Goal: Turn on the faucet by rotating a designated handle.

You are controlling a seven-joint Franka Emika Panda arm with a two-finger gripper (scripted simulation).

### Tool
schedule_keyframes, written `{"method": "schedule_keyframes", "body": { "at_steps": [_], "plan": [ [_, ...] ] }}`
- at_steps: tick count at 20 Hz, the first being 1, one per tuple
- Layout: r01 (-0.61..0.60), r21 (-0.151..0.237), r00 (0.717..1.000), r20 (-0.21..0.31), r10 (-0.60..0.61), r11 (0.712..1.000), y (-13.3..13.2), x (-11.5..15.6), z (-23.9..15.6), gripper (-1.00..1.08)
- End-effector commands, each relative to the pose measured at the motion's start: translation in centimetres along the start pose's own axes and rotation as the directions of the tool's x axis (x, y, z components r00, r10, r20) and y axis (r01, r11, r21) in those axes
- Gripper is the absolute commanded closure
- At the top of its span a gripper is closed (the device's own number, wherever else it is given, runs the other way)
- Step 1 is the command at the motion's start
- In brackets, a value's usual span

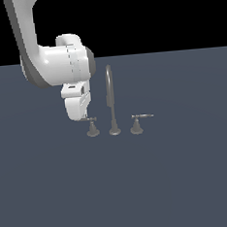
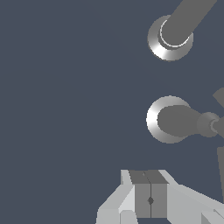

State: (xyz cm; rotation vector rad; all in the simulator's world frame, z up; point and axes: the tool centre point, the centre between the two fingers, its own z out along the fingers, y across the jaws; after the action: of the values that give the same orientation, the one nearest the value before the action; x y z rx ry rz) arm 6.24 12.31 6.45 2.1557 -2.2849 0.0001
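exterior view: handle (image 1: 91,125) rod horiz., leftward

Glossy white rounded arm (image 1: 57,62) with grey joint bands, faint dashed seam, pale gripper (image 2: 150,194) with dark grey pads

surface: flat slate-blue floor (image 1: 189,177) | texture: plain, unmarked | backdrop: black band (image 1: 150,15) above horizon

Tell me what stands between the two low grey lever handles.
In the exterior view, the tall thin grey gooseneck spout stands between the left lever handle and the right one.
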Motion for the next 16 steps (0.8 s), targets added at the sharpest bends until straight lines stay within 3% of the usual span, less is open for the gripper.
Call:
{"method": "schedule_keyframes", "body": {
  "at_steps": [1,14,16],
  "plan": [
    [0.001,0.0,1.0,0.0,-0.001,1.0,0.0,0.0,0.0,1.08],
    [0.001,0.0,1.0,0.0,-0.001,1.0,3.6,-1.7,0.0,1.08],
    [-0.007,0.017,1.0,0.002,0.007,1.0,2.5,-1.1,-0.5,1.08]
  ]
}}
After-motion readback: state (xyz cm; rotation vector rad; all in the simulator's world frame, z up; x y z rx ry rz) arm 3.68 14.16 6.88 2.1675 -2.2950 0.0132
